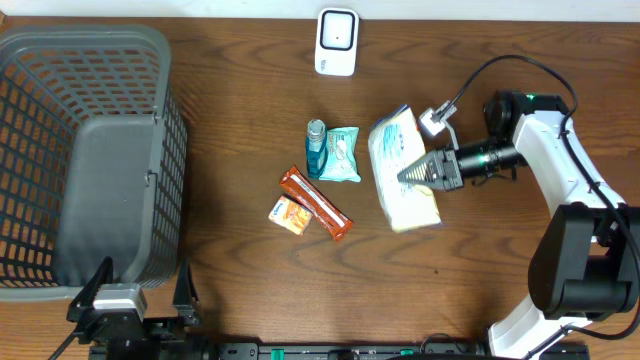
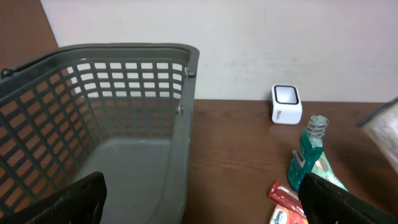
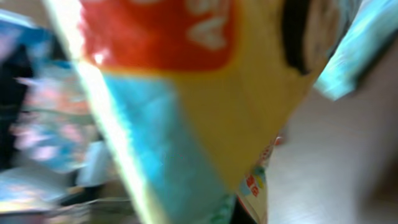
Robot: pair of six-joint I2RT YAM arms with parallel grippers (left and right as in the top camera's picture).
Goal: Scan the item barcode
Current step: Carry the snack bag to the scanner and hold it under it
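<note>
**A:** Overhead first. What does your right arm have?

**B:** Your right gripper (image 1: 408, 174) is pinched tight on the pale packet (image 1: 392, 140). The packet is to the right of the teal bottle (image 1: 317, 147) and well apart from the white scanner (image 1: 337, 42) at the far edge. I'd judge you grip it at one side so a printed face can be turned toward the scanner's window. No barcode shows on its upper face, so you cannot tell which side carries it.

**A:** And your left arm?

**B:** Your left gripper (image 1: 130, 298) sits at the near edge beside the basket (image 1: 40, 60), half cut off by the frame. It looks parked out of the way.

**A:** What about the left wrist view?

**B:** Its fingers (image 2: 68, 202) are spread as wide as they go, with nothing between them. You see the basket (image 2: 124, 53), the scanner (image 2: 286, 104) and the bottle (image 2: 308, 152). The packet (image 2: 382, 127) is only a grey sliver clipped by the right edge.

**A:** And the right wrist view?

**B:** The packet (image 3: 186, 93) fills it, too close and blurred. You can make out orange, yellow and pale blue print, but no code. Your own fingers are hidden behind it.
</note>
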